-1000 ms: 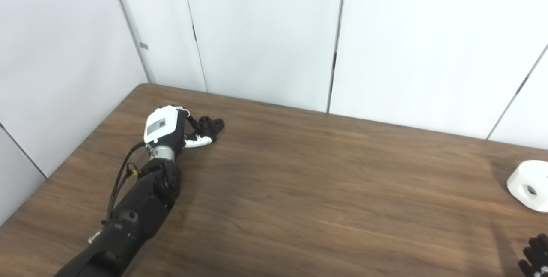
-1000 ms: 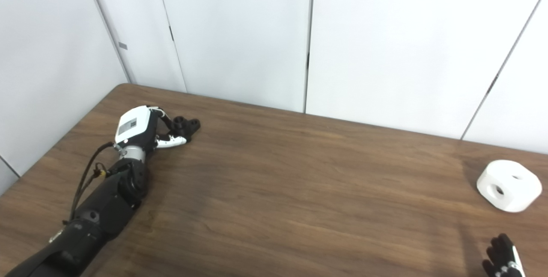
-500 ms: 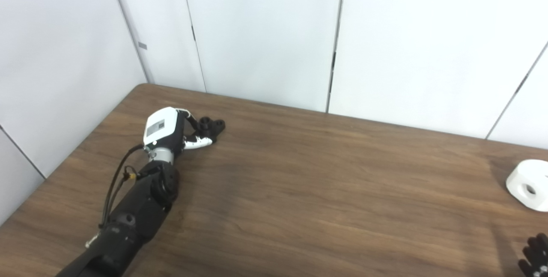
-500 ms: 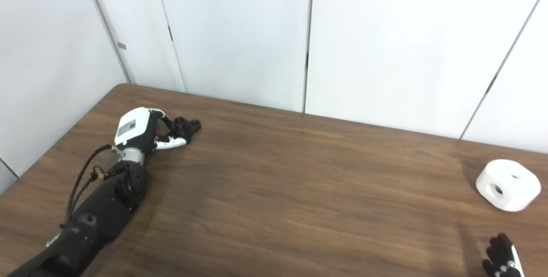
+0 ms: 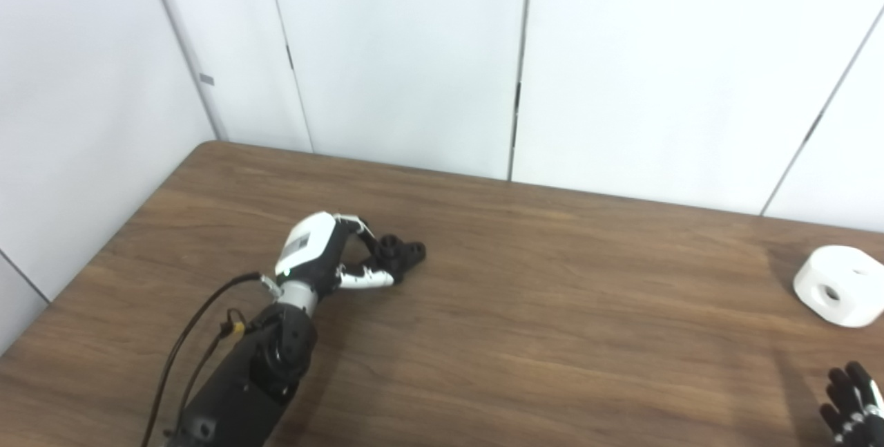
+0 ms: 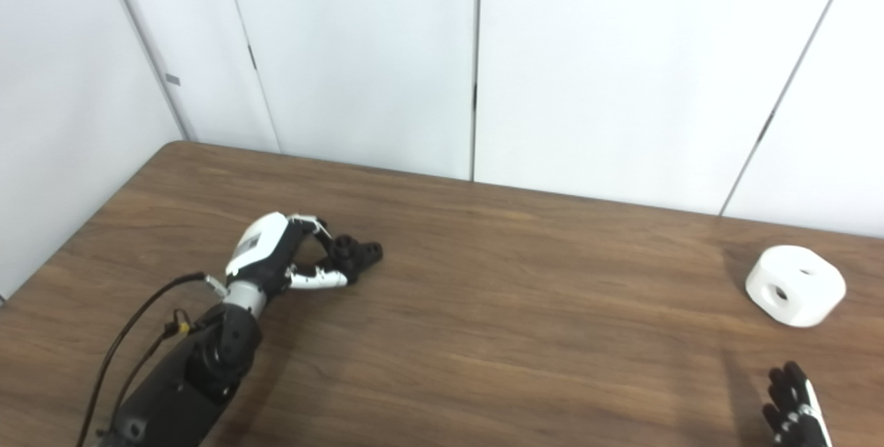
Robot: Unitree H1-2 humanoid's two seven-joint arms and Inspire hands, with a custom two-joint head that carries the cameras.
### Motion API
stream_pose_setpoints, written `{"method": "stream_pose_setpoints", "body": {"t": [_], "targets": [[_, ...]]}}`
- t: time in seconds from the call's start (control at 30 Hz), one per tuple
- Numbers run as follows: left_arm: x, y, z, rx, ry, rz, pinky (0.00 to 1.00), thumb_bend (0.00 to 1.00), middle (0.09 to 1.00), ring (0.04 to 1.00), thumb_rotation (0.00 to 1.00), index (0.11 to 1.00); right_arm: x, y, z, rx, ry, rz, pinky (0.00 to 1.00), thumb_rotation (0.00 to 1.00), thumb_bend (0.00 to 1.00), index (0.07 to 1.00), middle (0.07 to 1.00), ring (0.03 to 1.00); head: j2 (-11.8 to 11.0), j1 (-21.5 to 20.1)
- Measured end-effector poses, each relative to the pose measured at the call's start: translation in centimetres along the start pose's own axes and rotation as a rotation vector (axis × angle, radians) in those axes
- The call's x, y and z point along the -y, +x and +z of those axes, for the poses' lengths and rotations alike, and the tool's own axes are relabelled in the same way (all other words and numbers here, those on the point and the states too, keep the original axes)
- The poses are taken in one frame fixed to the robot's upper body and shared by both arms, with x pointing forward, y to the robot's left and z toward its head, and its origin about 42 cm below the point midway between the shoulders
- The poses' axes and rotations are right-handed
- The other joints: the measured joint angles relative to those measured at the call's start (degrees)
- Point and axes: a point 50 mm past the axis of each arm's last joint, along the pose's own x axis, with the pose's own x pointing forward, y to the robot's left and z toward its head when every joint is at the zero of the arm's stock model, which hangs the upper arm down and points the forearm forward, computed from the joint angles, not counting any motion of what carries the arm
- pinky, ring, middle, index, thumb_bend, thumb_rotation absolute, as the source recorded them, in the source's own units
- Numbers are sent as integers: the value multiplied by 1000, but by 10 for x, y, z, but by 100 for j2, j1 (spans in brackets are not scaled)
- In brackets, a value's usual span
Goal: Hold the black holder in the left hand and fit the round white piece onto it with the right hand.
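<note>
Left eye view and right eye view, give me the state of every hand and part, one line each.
left hand: shut on the black holder, low at the table.
black holder: gripped at one end.
round white piece: on the table, untouched.
right hand: open, fingers apart, short of the piece.

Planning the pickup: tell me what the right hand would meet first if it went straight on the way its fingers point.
The right hand points up the table toward the far edge. The round white piece lies nearest that line, with bare table between them. Depth is unclear, so it might pass just beside it.

One black holder [image 5: 402,255], one round white piece [image 6: 795,285], two hands.
</note>
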Motion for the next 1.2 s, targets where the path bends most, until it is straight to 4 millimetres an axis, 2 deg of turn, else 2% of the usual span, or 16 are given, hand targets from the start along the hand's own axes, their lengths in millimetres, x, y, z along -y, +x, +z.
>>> {"method": "stream_pose_setpoints", "body": {"t": [0.23,0.33,0.43,0.73,0.83,1.2], "targets": [[6,-45,32,120,35,-76,962,520,819,909,51,487,-3,-2,0,-11,-9,0,1000,1000,628,977,954,990,132,-273],[17,-61,39,159,47,-101,961,521,811,900,51,487,-7,-2,1,-17,-5,-1,1000,1000,626,974,947,982,185,-430],[29,-81,46,197,61,-120,938,521,800,889,52,487,-14,-3,2,-19,-3,-2,1000,1000,627,973,946,977,334,-642],[63,-124,75,358,68,-158,943,521,790,888,51,486,-25,-4,4,-32,2,-6,1000,1000,626,974,938,975,536,-879],[71,-134,80,371,55,-161,951,522,791,891,52,486,-28,-4,6,-36,6,-11,1000,1000,623,975,938,976,633,-985],[99,-160,98,458,49,-165,942,522,793,890,54,487,-32,-3,9,-51,1,-16,1000,1000,640,976,944,984,730,-1099]]}}
